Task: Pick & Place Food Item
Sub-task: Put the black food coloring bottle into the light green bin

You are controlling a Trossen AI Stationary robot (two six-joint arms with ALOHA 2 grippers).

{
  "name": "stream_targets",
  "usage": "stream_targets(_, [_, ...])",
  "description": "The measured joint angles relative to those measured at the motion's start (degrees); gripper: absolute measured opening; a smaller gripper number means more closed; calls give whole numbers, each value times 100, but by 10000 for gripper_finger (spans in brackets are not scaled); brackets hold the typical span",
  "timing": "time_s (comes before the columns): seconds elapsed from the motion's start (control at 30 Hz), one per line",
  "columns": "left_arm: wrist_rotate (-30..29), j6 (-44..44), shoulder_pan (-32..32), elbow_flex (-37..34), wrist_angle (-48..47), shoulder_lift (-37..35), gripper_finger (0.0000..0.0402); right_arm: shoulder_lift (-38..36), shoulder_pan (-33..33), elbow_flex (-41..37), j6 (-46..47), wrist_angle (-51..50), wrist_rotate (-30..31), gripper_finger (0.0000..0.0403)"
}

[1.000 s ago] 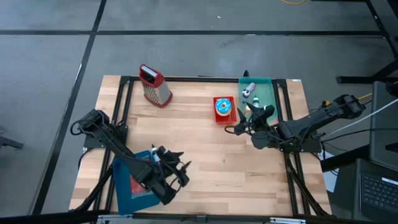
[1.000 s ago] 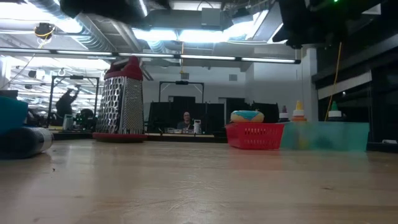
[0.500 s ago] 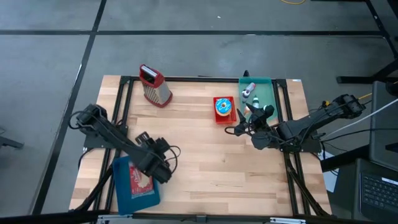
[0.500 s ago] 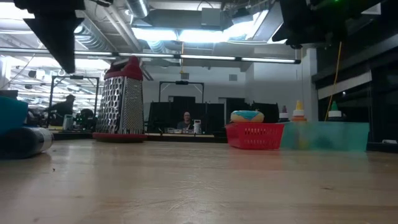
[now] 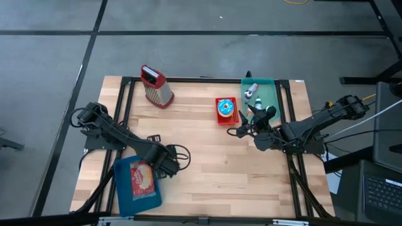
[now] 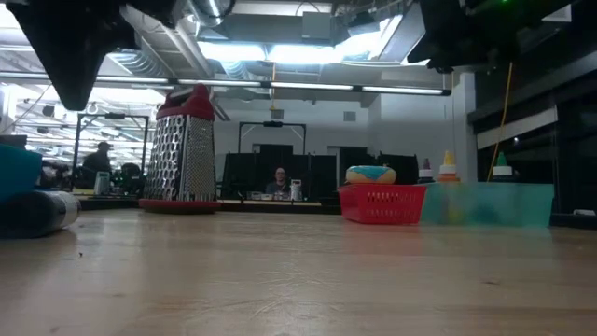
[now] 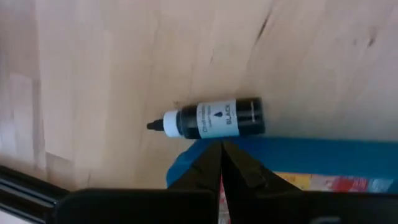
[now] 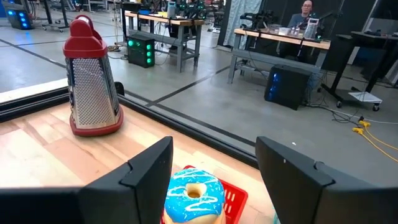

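Blue-iced donut (image 8: 193,194) – red basket (image 5: 226,111) – between parted right gripper (image 8: 214,171) fingers.

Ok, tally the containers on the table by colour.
Red basket: 1
Green bin: 1
Blue bin: 1
Total: 3
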Motion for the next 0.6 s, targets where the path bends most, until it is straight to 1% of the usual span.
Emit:
stream_targets(0.2, [604, 826, 280, -150, 142, 215, 3, 0, 0, 0, 0, 1, -53, 233])
stream_targets(0.47, [1409, 1121, 651, -615, 252, 500, 3, 0, 0, 0, 0, 2, -60, 233])
stream_targets(0.6, [1557, 1308, 727, -668, 264, 552, 3, 0, 0, 0, -2, -2, -72, 233])
